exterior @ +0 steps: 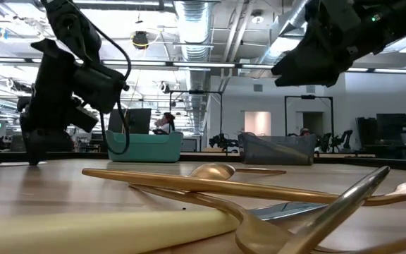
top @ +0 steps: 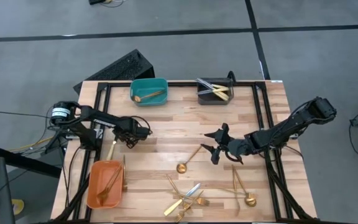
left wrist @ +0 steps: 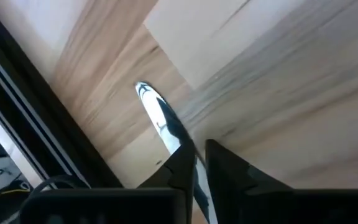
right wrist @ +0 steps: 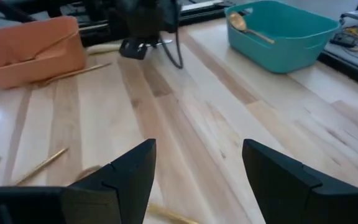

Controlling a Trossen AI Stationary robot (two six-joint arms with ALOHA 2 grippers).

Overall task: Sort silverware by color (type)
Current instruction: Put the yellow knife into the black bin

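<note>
Gold silverware lies loose on the wooden table: a spoon (top: pixel 188 158) in the middle, a heap of forks and knives (top: pixel 187 200) at the near edge, and another spoon (top: pixel 248 199) to its right. My left gripper (top: pixel 119 133) (left wrist: pixel 197 152) is low over the table's left side, between the teal and orange bins, shut on a knife with a silvery blade (left wrist: pixel 157 112). My right gripper (top: pixel 217 147) (right wrist: pixel 197 155) hovers open above the table's middle, just right of the middle spoon, with nothing between its fingers. My left gripper pinches the knife's silvery blade (left wrist: pixel 178 138) between its two fingers (left wrist: pixel 182 165). The fingers lie along the blade, and its rounded tip (left wrist: pixel 143 90) sticks out past the fingertips, close over the wood. The handle sticks out toward the orange bin.
The teal bin (top: pixel 149 90) at the far edge holds a spoon, the grey bin (top: pixel 215 91) beside it holds knives, and the orange bin (top: pixel 106 183) at the near left holds forks. A gold piece (top: pixel 112 149) lies near the left arm. Black rails (top: pixel 98 112) frame the table.
</note>
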